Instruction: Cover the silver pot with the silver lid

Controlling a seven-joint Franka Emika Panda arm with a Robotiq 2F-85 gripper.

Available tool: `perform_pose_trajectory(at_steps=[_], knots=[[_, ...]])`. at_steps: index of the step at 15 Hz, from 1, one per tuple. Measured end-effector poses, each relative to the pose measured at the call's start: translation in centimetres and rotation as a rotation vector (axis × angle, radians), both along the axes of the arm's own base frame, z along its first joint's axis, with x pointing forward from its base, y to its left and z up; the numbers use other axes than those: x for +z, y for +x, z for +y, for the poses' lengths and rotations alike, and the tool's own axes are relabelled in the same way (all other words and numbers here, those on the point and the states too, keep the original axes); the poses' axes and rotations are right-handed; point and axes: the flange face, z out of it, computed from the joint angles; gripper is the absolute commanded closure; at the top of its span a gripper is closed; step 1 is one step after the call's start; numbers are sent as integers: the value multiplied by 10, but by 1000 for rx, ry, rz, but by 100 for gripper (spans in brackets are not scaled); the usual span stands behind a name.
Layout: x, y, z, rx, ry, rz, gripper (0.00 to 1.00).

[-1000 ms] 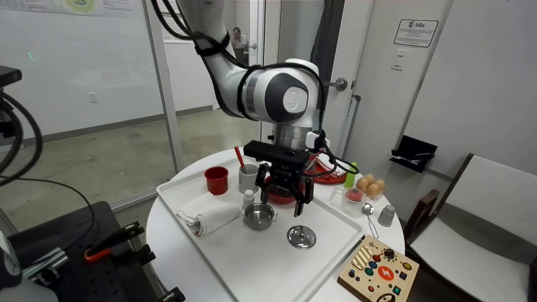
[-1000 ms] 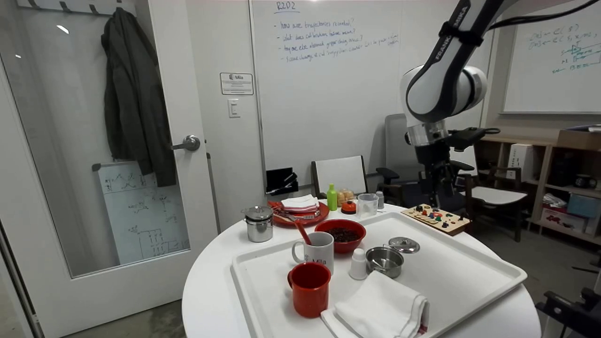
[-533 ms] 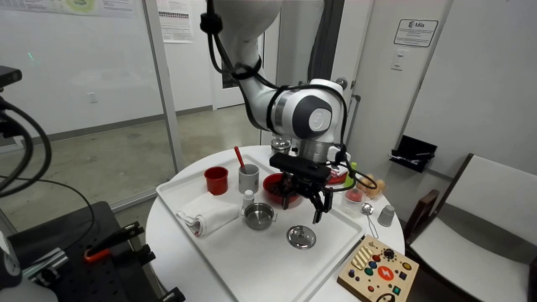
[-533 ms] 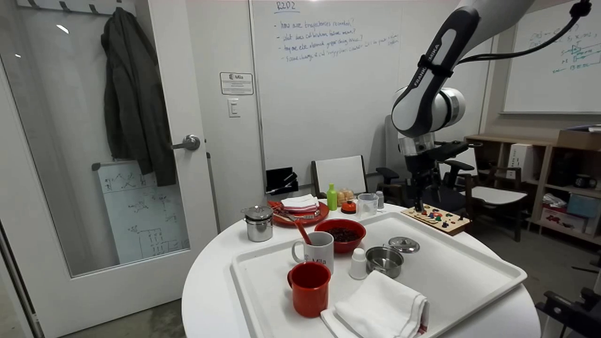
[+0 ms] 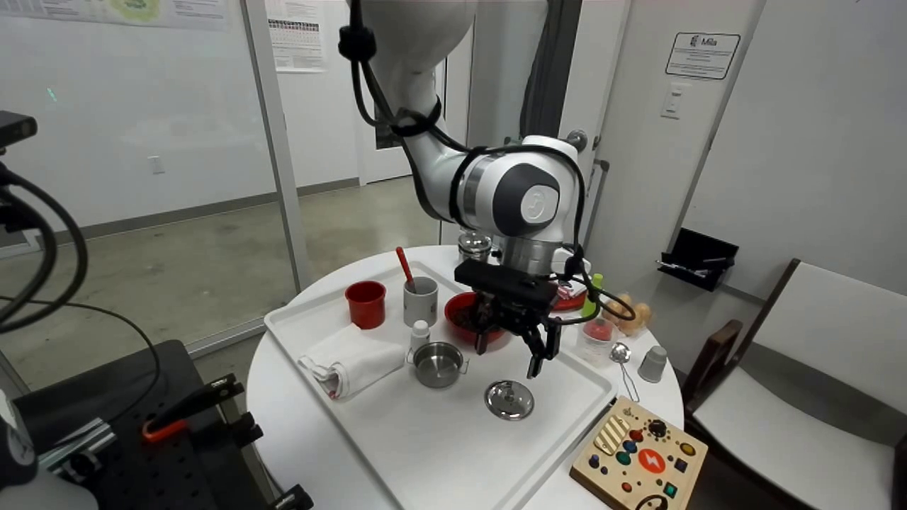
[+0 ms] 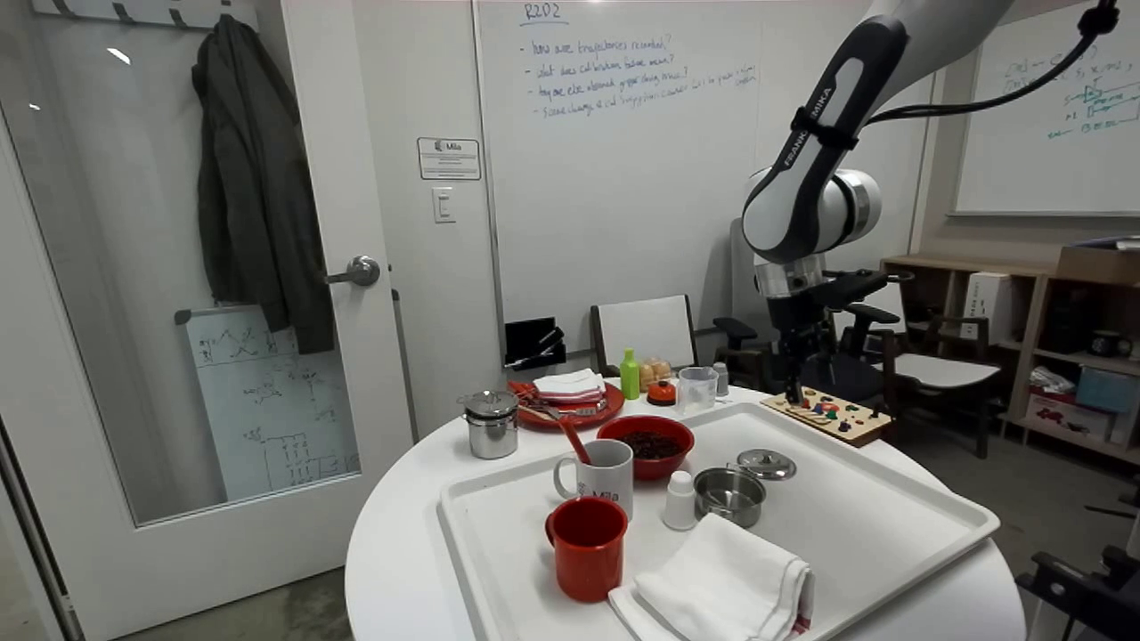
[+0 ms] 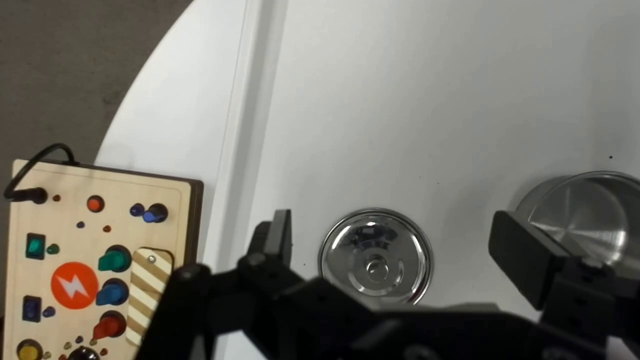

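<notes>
A white tray (image 5: 453, 453) rests on the white tabletop (image 5: 289, 425). In an exterior view the silver lid (image 5: 509, 401) lies flat on the tray, right of the silver pot (image 5: 438, 366) and nearer. The gripper (image 5: 507, 360) hangs above, jaws parted wide. A folded cloth (image 5: 360, 365) lies left of the pot; a red bowl (image 5: 459, 335) stands farther off.

A red mug (image 6: 590, 561), white mug (image 6: 613, 472), red bowl (image 6: 657, 465) and folded cloth (image 6: 726, 574) share the tray (image 6: 877, 499)
</notes>
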Motion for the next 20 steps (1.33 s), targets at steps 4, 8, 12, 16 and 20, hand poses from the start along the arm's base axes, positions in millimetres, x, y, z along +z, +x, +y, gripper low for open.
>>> perform_pose_trajectory(at_steps=[4,8,12,16,20], knots=[[-22,11,6,12,6,3,0],[-55,23,6,14,10,11,0],[-81,35,0,-10,27,-28,0],[-97,46,-8,-30,35,-46,0],[-108,55,-9,-31,47,-59,0]])
